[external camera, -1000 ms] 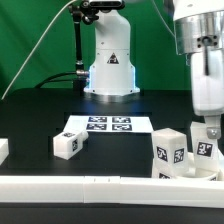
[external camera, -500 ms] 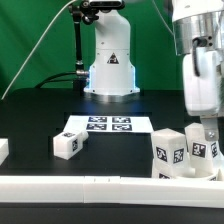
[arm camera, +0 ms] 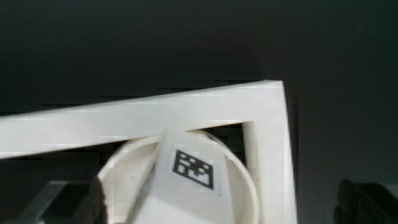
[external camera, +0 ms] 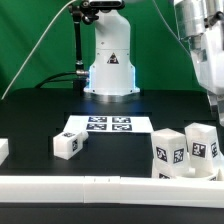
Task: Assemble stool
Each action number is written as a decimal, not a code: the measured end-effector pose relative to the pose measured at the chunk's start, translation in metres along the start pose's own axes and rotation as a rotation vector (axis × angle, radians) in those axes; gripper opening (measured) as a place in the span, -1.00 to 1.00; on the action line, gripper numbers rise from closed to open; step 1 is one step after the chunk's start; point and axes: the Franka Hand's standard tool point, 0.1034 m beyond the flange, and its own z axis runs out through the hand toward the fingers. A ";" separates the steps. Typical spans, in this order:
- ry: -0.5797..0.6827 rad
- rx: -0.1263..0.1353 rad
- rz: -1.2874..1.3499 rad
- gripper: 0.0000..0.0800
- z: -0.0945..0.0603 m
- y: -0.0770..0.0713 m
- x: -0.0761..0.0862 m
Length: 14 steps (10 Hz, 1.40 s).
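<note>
The stool's white round seat lies in the corner of the white border bars, with a square tag on a leg in it. In the exterior view it shows at the right as a low white ring with tagged legs standing in it, one beside a taller one. A loose leg lies left of the middle, and another white piece is at the exterior view's left edge. My gripper hangs above the seat, its dark fingers spread wide, holding nothing. In the exterior view my arm stands above the taller leg.
The marker board lies flat at the middle of the black table. The robot base stands behind it. A long white border bar runs along the front, and a green backdrop is behind.
My gripper has risen off the taller tagged leg and moved toward the exterior view's right. The leg stays in place, and the other parts have not moved.
</note>
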 end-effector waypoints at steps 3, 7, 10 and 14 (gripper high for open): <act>0.007 -0.036 -0.292 0.62 0.001 0.004 -0.001; 0.017 -0.090 -0.735 0.62 0.000 0.000 -0.003; 0.013 -0.095 -0.933 0.62 0.000 -0.001 -0.001; 0.015 -0.146 -1.351 0.62 -0.001 0.001 0.002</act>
